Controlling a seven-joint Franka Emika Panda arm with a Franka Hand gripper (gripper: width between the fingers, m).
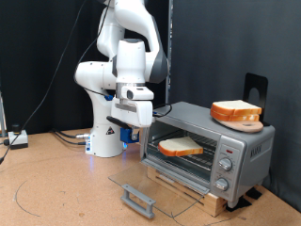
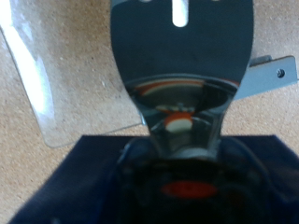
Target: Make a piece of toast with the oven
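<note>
The silver oven stands at the exterior view's right on a wooden base. Its glass door is folded down flat, with the grey bar handle at its front edge. A piece of toast with a pale face and brown crust lies on the spatula's blade at the oven's mouth. My gripper hangs just outside the oven's open mouth, at its left end, above the door. A spatula is held between its fingers. In the wrist view a clear pane and a shiny metal plate lie over the cork table; my fingers are not distinct there.
Two stacked bread slices rest on a round tan wooden dish on top of the oven. The knobs run down the oven's right front. Cables lie on the table behind the robot base. A black stand rises behind the oven.
</note>
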